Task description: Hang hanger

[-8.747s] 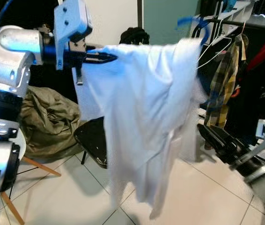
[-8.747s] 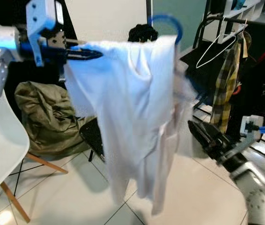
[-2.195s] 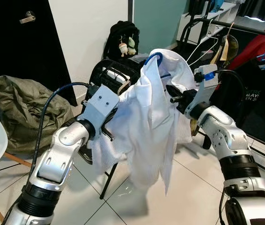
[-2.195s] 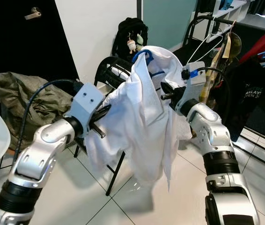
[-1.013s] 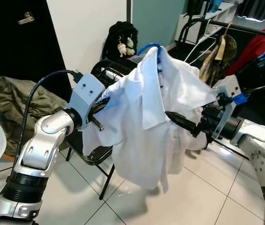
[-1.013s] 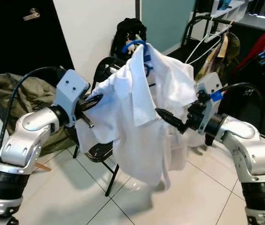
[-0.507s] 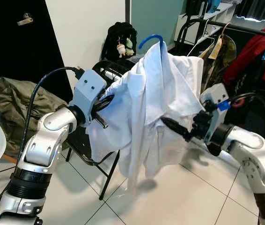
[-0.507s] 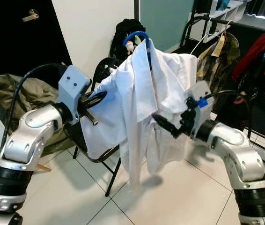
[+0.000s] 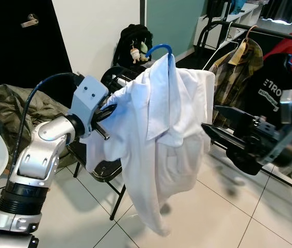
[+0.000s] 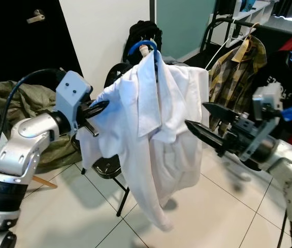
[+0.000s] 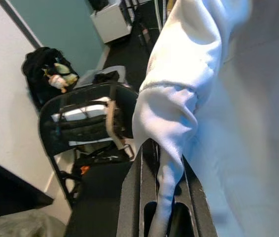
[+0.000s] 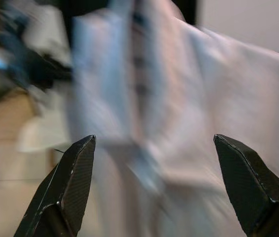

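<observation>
1. A white shirt (image 9: 166, 134) on a blue hanger (image 9: 159, 49) is held at centre, pinched by the left jaws (image 9: 109, 109).
2. The right jaws (image 10: 208, 124), at 3 o'clock, are spread wide, empty.
3. Carrying appears under way; next, the hook must reach the rail (image 9: 270, 30) at 1 o'clock.

blk chair (image 9: 102, 170) on tile floor (image 9: 223, 217)

One white shirt (image 9: 166, 139) on one blue hanger (image 9: 159, 49); two grippers, left (image 9: 108, 110) and right (image 10: 200, 121); one black folding chair (image 9: 102, 170); one clothes rack (image 9: 270, 31); one black backpack (image 9: 134, 44); one olive bag (image 9: 6, 111).
</observation>
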Tool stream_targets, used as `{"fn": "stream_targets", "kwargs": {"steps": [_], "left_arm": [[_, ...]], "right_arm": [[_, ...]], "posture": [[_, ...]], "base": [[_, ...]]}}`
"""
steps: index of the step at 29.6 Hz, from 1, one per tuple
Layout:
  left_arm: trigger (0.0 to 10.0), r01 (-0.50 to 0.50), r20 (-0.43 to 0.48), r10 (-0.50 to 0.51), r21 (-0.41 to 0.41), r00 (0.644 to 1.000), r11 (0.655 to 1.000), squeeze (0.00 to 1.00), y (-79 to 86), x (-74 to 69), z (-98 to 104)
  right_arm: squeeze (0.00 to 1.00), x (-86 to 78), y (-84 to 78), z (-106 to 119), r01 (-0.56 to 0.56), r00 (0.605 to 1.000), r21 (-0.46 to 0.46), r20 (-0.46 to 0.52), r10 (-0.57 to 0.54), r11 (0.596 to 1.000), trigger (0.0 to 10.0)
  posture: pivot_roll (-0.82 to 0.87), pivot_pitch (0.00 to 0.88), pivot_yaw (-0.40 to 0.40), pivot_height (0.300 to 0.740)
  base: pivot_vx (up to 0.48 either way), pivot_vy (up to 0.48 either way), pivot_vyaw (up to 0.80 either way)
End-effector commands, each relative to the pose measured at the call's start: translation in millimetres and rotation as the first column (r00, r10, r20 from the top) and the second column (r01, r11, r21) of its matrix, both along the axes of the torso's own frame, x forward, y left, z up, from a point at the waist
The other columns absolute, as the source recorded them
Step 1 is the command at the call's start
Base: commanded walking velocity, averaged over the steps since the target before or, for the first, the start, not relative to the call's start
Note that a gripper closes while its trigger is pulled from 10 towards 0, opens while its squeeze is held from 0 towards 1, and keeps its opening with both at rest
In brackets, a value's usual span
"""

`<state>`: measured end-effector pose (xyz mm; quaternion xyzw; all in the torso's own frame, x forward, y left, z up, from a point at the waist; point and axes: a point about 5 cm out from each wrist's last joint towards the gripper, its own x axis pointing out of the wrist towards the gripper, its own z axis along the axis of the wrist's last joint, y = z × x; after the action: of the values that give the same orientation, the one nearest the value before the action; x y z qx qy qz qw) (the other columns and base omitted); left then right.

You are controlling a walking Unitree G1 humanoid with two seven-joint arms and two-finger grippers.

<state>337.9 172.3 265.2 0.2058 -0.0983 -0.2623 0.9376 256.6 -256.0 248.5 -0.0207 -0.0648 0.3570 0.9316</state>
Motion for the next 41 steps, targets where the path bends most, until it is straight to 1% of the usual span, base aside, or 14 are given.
{"fn": "stream_targets", "kwargs": {"steps": [1,4,6,7,11,13,16,19,21,23,26,34,35,41], "left_arm": [[8.3,0.003,0.1,0.001,-0.043,0.995,0.999,0.0,11.9,-2.6,27.2],[8.4,0.05,0.128,-0.038,-0.09,0.991,0.995,0.0,15.3,-5.2,43.6],[8.4,0.05,0.128,-0.038,-0.09,0.991,0.995,0.0,15.3,-5.2,43.6],[8.4,0.069,0.136,-0.054,-0.107,0.989,0.992,0.0,16.0,-6.4,48.5],[8.5,0.111,0.152,-0.089,-0.144,0.984,0.983,0.0,18.7,-8.9,59.2],[8.6,0.163,0.155,-0.139,-0.159,0.978,0.974,0.0,17.6,-11.6,65.6],[8.6,0.181,0.155,-0.156,-0.16,0.975,0.97,0.0,16.4,-12.5,67.1],[8.6,0.202,0.156,-0.177,-0.161,0.972,0.966,0.0,13.8,-13.7,68.5],[8.5,0.215,0.157,-0.189,-0.167,0.969,0.962,0.0,11.3,-14.5,69.2],[8.5,0.215,0.157,-0.189,-0.167,0.969,0.962,0.0,11.3,-14.5,69.2],[8.5,0.242,0.157,-0.216,-0.17,0.964,0.955,0.0,4.8,-16.3,69.3],[8.4,0.293,0.169,-0.263,-0.186,0.95,0.938,0.0,-4.3,-21.8,74.3],[8.4,0.33,0.182,-0.296,-0.199,0.938,0.923,0.0,-10.5,-26.6,78.9],[8.5,0.368,0.19,-0.332,-0.206,0.924,0.906,0.0,-17.9,-32.5,82.5]], "right_arm": [[0.0,-0.4,-13.5,-10.3,0.103,0.994,-0.041,-0.03,-0.104,0.994,10.0],[0.0,-2.4,-20.6,-24.0,0.181,0.981,-0.106,-0.056,-0.187,0.978,10.0],[0.0,-2.4,-20.6,-24.0,0.181,0.981,-0.106,-0.056,-0.187,0.978,10.0],[0.0,-2.7,-22.2,-27.3,0.199,0.977,-0.126,-0.057,-0.207,0.972,10.0],[0.0,0.0,-30.1,-29.8,0.261,0.962,-0.122,-0.05,-0.269,0.957,10.0],[0.0,5.5,-34.2,-27.0,0.307,0.95,-0.107,-0.02,-0.311,0.946,10.0],[0.0,8.8,-34.3,-24.3,0.321,0.947,-0.095,-0.002,-0.323,0.942,10.0],[0.0,14.9,-28.8,-17.8,0.307,0.952,-0.045,0.022,-0.306,0.951,10.0],[0.0,18.3,-17.6,-14.4,0.243,0.97,0.002,0.024,-0.243,0.97,10.0],[0.0,18.3,-17.6,-14.4,0.243,0.97,0.002,0.024,-0.243,0.97,10.0],[0.0,22.4,0.0,-14.7,0.167,0.986,0.012,0.024,-0.167,0.986,10.0],[0.0,30.7,7.1,-16.2,0.168,0.985,0.013,0.031,-0.168,0.986,10.0],[0.0,36.4,10.4,-16.1,0.177,0.984,0.017,0.035,-0.177,0.984,10.0],[0.0,47.0,13.0,-13.5,0.221,0.974,0.04,0.048,-0.223,0.974,10.0]], "posture": [[-0.09,0.076,0.016,0.74],[-0.08,0.078,0.018,0.74],[-0.08,0.078,0.018,0.74],[-0.08,0.077,0.019,0.74],[-0.08,0.078,0.02,0.74],[-0.08,0.077,0.021,0.74],[-0.08,0.076,0.02,0.74],[-0.07,0.074,0.019,0.74],[-0.07,0.072,0.018,0.74],[-0.07,0.072,0.018,0.74],[-0.07,0.069,0.018,0.74],[-0.07,0.067,0.016,0.74],[-0.06,0.068,0.015,0.74],[-0.06,0.07,0.013,0.74]], "base": [[0.0,0.0,0.0],[0.0,0.0,0.0],[0.0,0.0,0.0],[0.0,0.0,0.0],[0.0,0.0,0.0],[0.0,0.0,0.0],[0.0,0.0,0.0],[0.0,0.0,0.0],[0.0,0.0,0.0],[0.0,0.0,0.0],[0.0,0.0,0.0],[0.0,0.0,0.0],[0.0,0.0,0.0],[0.0,0.0,0.0]]}}
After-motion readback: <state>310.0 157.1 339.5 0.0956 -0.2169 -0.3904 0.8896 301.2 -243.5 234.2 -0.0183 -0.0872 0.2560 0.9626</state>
